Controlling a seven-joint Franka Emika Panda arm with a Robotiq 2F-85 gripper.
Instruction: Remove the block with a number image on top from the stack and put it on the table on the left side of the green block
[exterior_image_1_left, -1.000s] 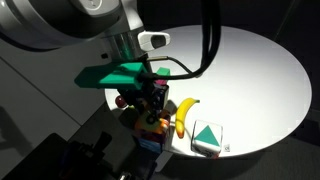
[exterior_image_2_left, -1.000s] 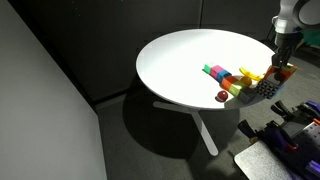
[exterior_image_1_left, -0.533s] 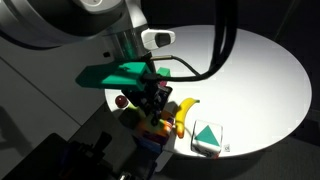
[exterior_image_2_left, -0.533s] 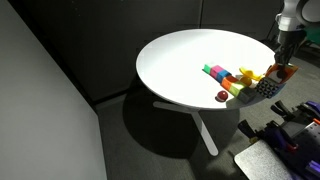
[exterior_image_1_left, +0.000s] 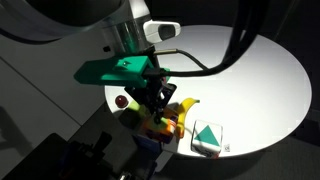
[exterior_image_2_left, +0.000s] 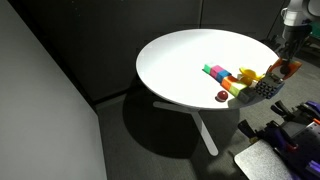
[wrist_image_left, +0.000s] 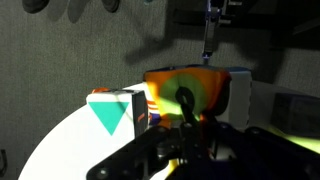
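White arm (exterior_image_1_left: 60, 25), teal wrist bracket (exterior_image_1_left: 112, 70), black end effector (exterior_image_1_left: 157, 110).
In an exterior view the arm's links are smooth, rounded, glossy white-grey shells with a darker grey seam between them. The flat teal-green bracket is angular, with a tapered wing to one side. A small white camera housing (exterior_image_1_left: 163, 30) with a dark oval front sits by the wrist, and a thin black cable (exterior_image_1_left: 237, 38) runs from there in a loop. The end effector is matt black, and the wrist view shows its fingers (wrist_image_left: 135, 160) as black, jointed link bars with glossy edges. Screws and markings are too small to make out.
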